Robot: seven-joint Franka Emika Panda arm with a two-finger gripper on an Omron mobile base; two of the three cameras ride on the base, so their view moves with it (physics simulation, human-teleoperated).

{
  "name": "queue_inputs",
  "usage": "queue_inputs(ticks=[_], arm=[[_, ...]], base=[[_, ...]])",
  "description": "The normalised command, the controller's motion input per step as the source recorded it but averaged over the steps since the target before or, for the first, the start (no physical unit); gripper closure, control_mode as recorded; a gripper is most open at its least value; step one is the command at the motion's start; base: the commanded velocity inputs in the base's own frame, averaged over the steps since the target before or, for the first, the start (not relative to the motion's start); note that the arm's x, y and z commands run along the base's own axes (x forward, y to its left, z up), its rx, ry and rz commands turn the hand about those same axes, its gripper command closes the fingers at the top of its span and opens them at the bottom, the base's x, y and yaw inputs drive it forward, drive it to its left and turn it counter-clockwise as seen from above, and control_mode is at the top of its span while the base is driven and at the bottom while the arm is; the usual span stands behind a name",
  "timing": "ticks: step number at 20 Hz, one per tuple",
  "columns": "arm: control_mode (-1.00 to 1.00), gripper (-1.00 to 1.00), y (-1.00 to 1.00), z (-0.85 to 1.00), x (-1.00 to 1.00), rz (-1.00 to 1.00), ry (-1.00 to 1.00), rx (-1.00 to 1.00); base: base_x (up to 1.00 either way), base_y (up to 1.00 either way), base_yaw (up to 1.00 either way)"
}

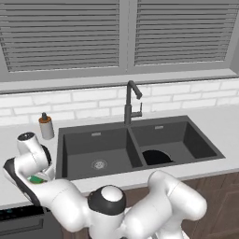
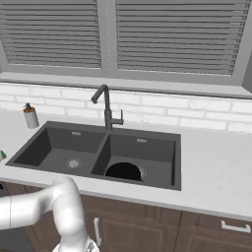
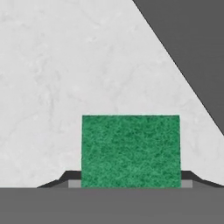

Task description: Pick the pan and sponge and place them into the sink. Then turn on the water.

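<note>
The green sponge (image 3: 131, 151) lies flat on the pale counter left of the sink (image 1: 74, 144). My gripper (image 3: 131, 181) is down over it, its fingertips (image 3: 65, 177) pressed against the sponge's two sides. In the left base view only a sliver of the sponge (image 1: 35, 179) shows under my bent arm, and it also peeks in as the sponge (image 2: 2, 155) at the left edge of the right base view. The black pan (image 1: 156, 157) lies in the right basin, seen too as the pan (image 2: 123, 171). No water runs from the faucet (image 1: 132, 100).
A grey soap bottle (image 1: 45, 126) with an orange collar stands on the counter behind the sink's left corner. The white brick wall and the window blinds close off the back. The dark sink rim (image 3: 192, 43) runs just right of the sponge.
</note>
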Motion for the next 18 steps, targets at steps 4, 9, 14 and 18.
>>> queue_inputs(ticks=[4, 9, 14, 18], arm=[[-1.00, 1.00, -0.15, -0.29, -0.41, -0.27, -0.01, 0.03], [-1.00, 1.00, -0.20, 0.25, -0.47, -0.27, -0.04, 0.10], [-1.00, 1.00, -0.70, 0.57, -0.49, -0.08, -0.01, 0.17], [-1.00, 1.00, -0.99, 0.59, -0.32, -0.09, -0.02, 0.17]], base=[[0.00, 0.00, 0.00], [0.00, 0.00, 0.00], [0.00, 0.00, 0.00], [0.00, 0.00, 0.00]])
